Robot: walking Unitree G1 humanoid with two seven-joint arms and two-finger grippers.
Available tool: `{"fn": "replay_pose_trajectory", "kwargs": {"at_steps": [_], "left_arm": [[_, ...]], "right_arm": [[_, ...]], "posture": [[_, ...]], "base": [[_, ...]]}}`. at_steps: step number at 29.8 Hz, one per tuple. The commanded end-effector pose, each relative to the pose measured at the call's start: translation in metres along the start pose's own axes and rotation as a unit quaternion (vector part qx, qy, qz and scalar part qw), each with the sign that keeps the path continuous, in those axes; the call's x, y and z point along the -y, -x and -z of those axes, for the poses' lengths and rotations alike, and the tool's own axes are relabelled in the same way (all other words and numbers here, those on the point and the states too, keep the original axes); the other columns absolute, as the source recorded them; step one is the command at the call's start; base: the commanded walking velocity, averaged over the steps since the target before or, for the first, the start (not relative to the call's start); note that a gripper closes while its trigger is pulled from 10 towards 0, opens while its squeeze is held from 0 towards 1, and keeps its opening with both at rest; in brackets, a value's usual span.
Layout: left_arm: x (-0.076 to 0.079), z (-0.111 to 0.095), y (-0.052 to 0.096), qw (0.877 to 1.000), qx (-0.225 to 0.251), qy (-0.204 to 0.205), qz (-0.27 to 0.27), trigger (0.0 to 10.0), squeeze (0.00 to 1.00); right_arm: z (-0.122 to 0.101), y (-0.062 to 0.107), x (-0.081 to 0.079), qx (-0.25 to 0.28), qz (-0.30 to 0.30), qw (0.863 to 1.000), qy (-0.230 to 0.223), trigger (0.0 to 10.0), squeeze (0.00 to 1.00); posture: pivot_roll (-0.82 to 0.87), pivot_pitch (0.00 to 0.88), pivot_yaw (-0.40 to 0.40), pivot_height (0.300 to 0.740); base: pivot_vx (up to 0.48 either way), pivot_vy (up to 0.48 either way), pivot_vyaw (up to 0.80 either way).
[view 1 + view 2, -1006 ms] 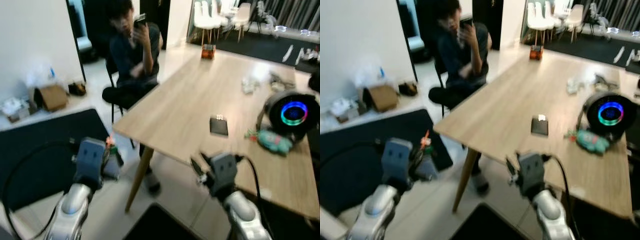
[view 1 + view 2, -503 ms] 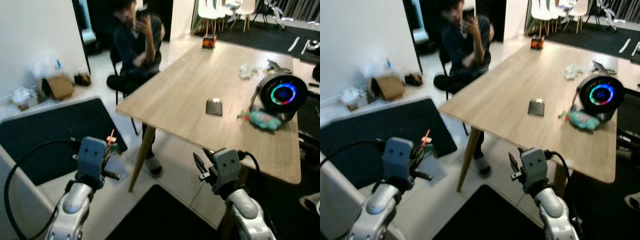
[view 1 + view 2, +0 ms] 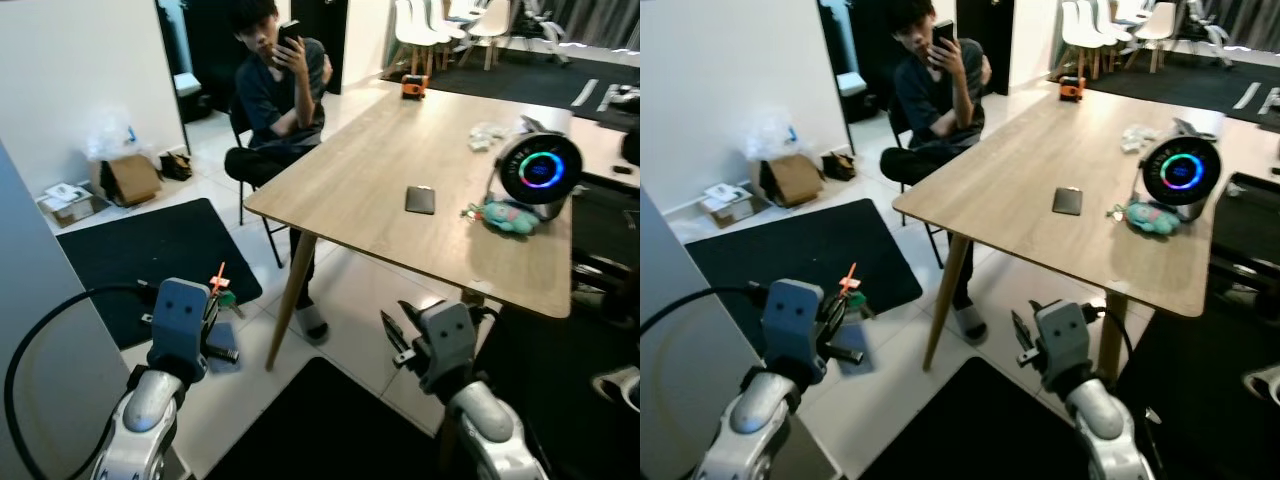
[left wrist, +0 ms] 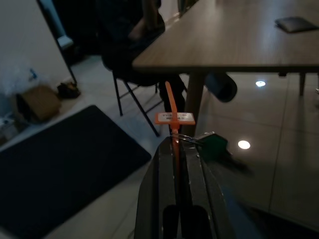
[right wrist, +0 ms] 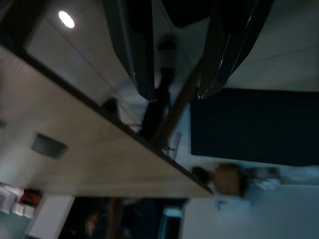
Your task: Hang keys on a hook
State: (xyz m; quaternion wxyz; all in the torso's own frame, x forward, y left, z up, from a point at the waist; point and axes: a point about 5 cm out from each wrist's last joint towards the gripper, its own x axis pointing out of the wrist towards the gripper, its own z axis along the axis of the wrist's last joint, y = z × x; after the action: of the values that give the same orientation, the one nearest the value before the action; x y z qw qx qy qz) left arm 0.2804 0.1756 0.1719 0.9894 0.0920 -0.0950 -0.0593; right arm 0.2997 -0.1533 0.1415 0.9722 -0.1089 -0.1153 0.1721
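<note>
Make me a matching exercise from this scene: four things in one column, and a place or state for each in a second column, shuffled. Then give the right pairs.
Things:
1. keys
2. right end effector
3. dark wallet
4. person

Places or states:
A. lying flat on the wooden table
B. seated on a chair by the table's left side
C. open, holding nothing
D. hanging by an orange tag from the shut left end effector

Pairs: 1-D, 2-C, 3-A, 4-B
</note>
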Motion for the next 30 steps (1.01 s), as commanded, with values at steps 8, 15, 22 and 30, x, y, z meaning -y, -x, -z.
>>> {"fn": "replay_pose_trajectory", "kwargs": {"at_steps": [8,15,22,30], "left_arm": [[-0.0016,0.0017,0.0019,1.0,-0.005,-0.006,-0.001,10.0,0.0],[-0.0015,0.0019,0.0017,1.0,-0.006,-0.006,-0.001,10.0,0.0],[-0.0019,0.0017,0.002,1.0,-0.006,-0.006,-0.001,10.0,0.0],[-0.0017,0.0018,0.0024,1.0,-0.007,-0.006,-0.001,10.0,0.0]], "right_arm": [[0.0025,0.0012,-0.0043,-0.004,-0.008,1.0,0.0,10.0,0.0],[0.0029,0.0011,-0.0047,-0.004,-0.008,1.0,-0.001,10.0,0.0],[0.0027,0.001,-0.0053,-0.004,-0.007,1.0,-0.001,10.0,0.0],[0.0025,0.0012,-0.0057,-0.003,-0.008,1.0,-0.003,10.0,0.0]], "posture": [[0.06,0.129,0.0,0.74],[0.06,0.129,0.0,0.74],[0.06,0.131,0.002,0.74],[0.06,0.132,0.002,0.74]], "base": [[-0.291,0.0,0.0],[-0.29,0.0,0.26],[-0.291,0.0,0.56],[-0.29,0.0,0.66]]}}
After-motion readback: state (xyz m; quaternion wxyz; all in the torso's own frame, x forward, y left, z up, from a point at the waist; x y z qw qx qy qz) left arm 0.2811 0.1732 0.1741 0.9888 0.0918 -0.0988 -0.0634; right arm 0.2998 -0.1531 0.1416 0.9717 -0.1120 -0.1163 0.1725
